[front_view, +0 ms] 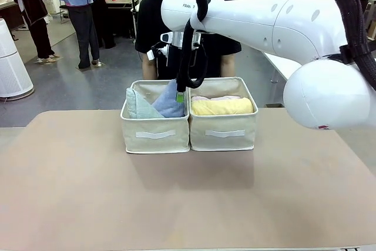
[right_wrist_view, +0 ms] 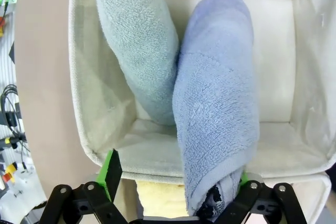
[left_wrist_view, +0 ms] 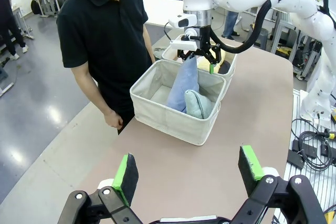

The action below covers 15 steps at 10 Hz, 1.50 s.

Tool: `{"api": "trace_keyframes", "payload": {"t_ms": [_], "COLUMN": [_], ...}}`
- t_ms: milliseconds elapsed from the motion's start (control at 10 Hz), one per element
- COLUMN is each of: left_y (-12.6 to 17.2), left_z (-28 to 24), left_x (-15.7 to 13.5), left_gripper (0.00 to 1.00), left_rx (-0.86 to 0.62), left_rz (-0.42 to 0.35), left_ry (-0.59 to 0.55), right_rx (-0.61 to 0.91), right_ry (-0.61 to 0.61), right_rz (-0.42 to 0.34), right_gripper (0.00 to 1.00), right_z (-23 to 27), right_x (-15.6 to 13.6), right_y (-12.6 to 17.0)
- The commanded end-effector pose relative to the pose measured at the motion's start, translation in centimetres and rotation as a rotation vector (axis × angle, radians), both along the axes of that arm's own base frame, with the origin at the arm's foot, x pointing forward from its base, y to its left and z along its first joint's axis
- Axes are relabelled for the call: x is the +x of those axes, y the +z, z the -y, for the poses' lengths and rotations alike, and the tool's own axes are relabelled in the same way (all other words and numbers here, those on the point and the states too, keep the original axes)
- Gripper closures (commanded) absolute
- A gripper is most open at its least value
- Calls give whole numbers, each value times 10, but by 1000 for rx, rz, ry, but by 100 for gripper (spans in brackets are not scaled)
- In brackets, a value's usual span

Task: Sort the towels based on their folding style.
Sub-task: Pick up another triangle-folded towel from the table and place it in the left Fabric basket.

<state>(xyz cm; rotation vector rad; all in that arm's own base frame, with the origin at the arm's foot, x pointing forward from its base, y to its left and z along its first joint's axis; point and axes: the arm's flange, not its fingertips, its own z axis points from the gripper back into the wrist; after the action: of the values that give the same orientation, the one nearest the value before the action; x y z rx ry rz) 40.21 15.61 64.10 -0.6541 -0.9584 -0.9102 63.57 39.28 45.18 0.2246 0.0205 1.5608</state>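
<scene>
Two beige bins (front_view: 155, 135) sit side by side: the left, beneath the right gripper's spread jaws, holds the mint towel (front_view: 140, 105) and periwinkle towel (front_view: 170, 100), the right the yellow roll (front_view: 222, 106).

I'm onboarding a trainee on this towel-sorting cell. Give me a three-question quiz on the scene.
1. True or false: the periwinkle blue cone-folded terry towel stands in the same beige fabric bin as the pale mint-blue cone-folded towel.
2. Which gripper is over that bin? A left gripper B right gripper
3. Fill in: the yellow rolled towel lies in the bin on the picture's ____ in the front view.

Key: 1 true. 2 B. 3 right.
</scene>
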Motion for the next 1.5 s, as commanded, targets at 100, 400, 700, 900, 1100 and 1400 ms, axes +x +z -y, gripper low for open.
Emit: {"api": "trace_keyframes", "payload": {"t_ms": [100,400,700,900,1100,1400], "left_y": [0,0,0,0,0,0], "left_z": [0,0,0,0,0,0], "left_x": [-1,-1,-1,-1,-1,-1], "left_gripper": [0,0,0,0,0,0], "left_rx": [-12,-12,-12,-12,-12,-12], "left_rz": [17,17,17,17,17,17], "left_ry": [-9,-9,-9,-9,-9,-9], "right_rx": [-39,-57,-61,-50,-31,-21], "right_ry": [-14,-77,-112,-130,-361,-744], "right_rz": [37,117,152,137,80,-5], "right_gripper": [0,0,0,0,0,0], "right_z": [5,24,41,50,74,158], "right_x": [0,3,-3,-15,-37,-95], "right_y": [16,48,69,81,94,129]}}
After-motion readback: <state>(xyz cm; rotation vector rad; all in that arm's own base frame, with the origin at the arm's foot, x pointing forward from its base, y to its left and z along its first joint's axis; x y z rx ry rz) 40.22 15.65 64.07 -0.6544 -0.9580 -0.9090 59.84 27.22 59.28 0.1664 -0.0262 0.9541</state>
